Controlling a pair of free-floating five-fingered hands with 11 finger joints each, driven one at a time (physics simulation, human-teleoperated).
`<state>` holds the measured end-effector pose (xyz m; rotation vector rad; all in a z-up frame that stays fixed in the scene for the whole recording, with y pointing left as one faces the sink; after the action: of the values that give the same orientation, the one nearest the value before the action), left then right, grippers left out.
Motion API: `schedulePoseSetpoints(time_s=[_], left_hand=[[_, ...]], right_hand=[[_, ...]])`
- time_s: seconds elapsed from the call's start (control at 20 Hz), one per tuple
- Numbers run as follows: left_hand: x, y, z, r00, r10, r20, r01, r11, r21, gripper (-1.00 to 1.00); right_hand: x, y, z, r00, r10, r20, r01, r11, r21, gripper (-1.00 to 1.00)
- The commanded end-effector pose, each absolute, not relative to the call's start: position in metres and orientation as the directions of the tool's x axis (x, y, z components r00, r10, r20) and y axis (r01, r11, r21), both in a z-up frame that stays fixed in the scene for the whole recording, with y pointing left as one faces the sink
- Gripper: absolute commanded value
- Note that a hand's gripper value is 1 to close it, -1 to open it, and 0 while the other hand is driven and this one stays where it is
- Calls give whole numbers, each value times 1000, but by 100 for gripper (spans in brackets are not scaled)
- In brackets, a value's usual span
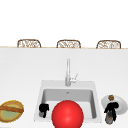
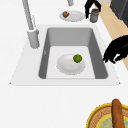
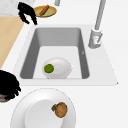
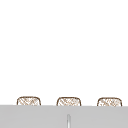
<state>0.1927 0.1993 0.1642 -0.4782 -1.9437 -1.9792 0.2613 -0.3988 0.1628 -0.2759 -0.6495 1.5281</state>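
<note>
Front view – right hand [image 1: 111, 107]: over a small grey-brown jar [image 1: 109, 118] on the counter, right of the sink [image 1: 40, 100]; fingers lowered over jar top, not gripping it.
Front view – left hand [image 1: 43, 109]: at sink's front-left corner, fingers curled, holding nothing.
Front view – other: red ball [image 1: 67, 114] in front of the basin, hides its floor; white plate [image 1: 121, 104] w/ brown lump [image 1: 111, 97] just behind right hand; yellow-rimmed dish [image 1: 11, 110] w/ brown stick far left; faucet [image 1: 68, 72] behind basin; three woven chair backs [image 1: 68, 44] beyond the counter.
Left side view – right hand [image 2: 90, 7]: far end, fingers open behind jar [image 2: 94, 15], jar upright, near plate [image 2: 73, 16].
Left side view – left hand [image 2: 117, 50]: at sink's front rim, fingers bent down, nothing in them.
Left side view – basin: white dish [image 2: 70, 64] on floor, green fruit [image 2: 77, 58] on it.
Right side view – left hand [image 3: 27, 12]: far end, by front rim, near yellow dish [image 3: 45, 11].
Right side view – right hand [image 3: 8, 86]: at left edge, beside plate [image 3: 43, 108]; fingers: can't tell here.
Right side view – basin: green fruit [image 3: 49, 68] on white dish [image 3: 58, 67].
Upper view: chair backs [image 4: 69, 101], faucet tip [image 4: 68, 121].
</note>
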Motion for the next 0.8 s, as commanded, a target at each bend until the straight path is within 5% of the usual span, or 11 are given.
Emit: schedulePoseSetpoints(time_s=[0.0, 0.75], left_hand=[[193, 199, 164, -891, 3, 454, 454, -19, 891, 0], [193, 199, 164, -891, 3, 454, 454, -19, 891, 0]], right_hand=[[261, -399, 184, -71, 971, 227, -831, 68, -552, -100], [291, -350, 266, -107, 979, 174, -844, 4, -537, -100]])
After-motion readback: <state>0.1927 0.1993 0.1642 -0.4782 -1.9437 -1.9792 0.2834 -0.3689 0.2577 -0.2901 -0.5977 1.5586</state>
